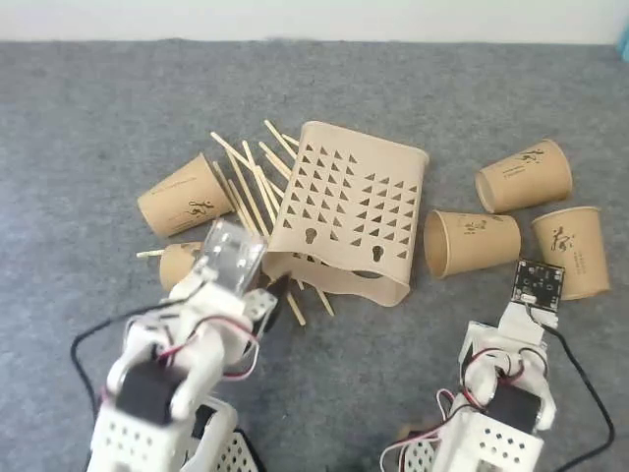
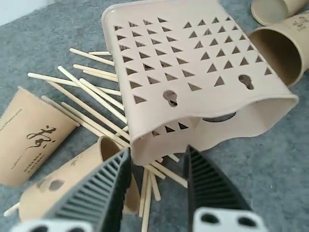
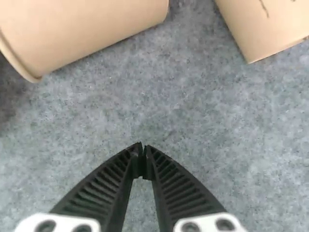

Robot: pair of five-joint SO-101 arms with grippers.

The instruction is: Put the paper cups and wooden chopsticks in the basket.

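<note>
The basket (image 1: 354,211) was pale beige, pierced with rows of small triangles and two keyhole shapes, and the paper cups (image 1: 184,196) were kraft brown with a dark brush-stroke mark. The wooden chopsticks (image 1: 251,187) were plain light wood on the mottled grey table (image 1: 98,128). The left gripper (image 2: 158,151) and right gripper (image 3: 142,146) were black and ribbed, on white mounts.

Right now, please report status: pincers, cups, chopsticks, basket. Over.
Left pincer open, empty, at basket rim. Right pincer shut, empty, over carpet. Basket tipped over, chopsticks partly under it; five cups lie on sides.
</note>
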